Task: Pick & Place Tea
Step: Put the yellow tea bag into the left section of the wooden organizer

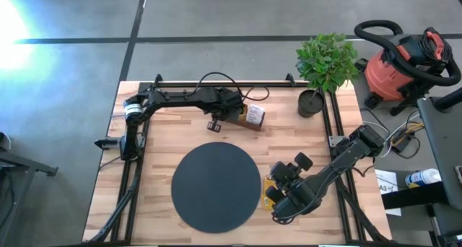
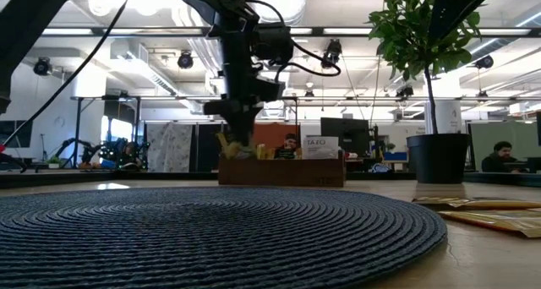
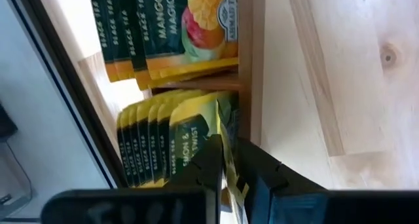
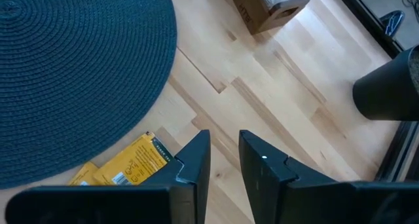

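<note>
Left end effector [image 3: 228, 160] pinches a yellow sachet [image 3: 219, 129] in the wooden tray [image 1: 249, 117]; right end effector [image 4: 224, 152] slightly apart.

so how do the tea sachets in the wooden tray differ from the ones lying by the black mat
The sachets in the wooden tray stand on edge, packed in rows; the sachets by the black mat lie flat on the table. The tray ones are at the table's far side under the left gripper, whose fingers straddle one; the loose ones lie under the right gripper, untouched. The loose ones are mostly yellow, the tray ones largely dark green with yellow edges.
</note>
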You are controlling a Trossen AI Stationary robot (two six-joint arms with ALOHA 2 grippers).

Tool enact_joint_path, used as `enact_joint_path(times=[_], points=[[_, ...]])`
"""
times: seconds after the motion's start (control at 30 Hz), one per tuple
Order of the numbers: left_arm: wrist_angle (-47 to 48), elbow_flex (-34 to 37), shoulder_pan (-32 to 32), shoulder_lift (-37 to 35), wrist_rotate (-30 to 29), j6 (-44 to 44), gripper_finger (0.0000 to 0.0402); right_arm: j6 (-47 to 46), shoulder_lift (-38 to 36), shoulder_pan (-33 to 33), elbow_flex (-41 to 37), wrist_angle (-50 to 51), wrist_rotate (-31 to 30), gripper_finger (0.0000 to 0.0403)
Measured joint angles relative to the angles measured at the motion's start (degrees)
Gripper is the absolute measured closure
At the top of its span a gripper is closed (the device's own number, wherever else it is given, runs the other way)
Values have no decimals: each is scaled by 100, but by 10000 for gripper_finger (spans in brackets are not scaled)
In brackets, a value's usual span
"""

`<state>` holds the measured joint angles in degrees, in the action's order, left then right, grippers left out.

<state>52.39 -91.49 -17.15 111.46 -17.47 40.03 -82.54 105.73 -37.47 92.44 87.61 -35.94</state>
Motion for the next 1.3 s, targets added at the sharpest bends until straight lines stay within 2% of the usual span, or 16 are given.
enact_joint_path(times=[0.4,0.7,0.97,1.13,1.3], points=[[-236,1,11,0,-171,-80,362,4,0,0,0,-7,-5,327],[-571,-31,7,0,-1227,194,362,11,0,0,-53,0,-22,330],[-573,-239,126,-7,-1185,-324,362,36,0,0,-66,-2,-22,326],[-591,-234,140,-17,-520,-747,362,50,0,0,-70,2,-22,328],[-635,22,136,-17,-321,-1099,362,48,0,-2,-74,0,-20,326]])
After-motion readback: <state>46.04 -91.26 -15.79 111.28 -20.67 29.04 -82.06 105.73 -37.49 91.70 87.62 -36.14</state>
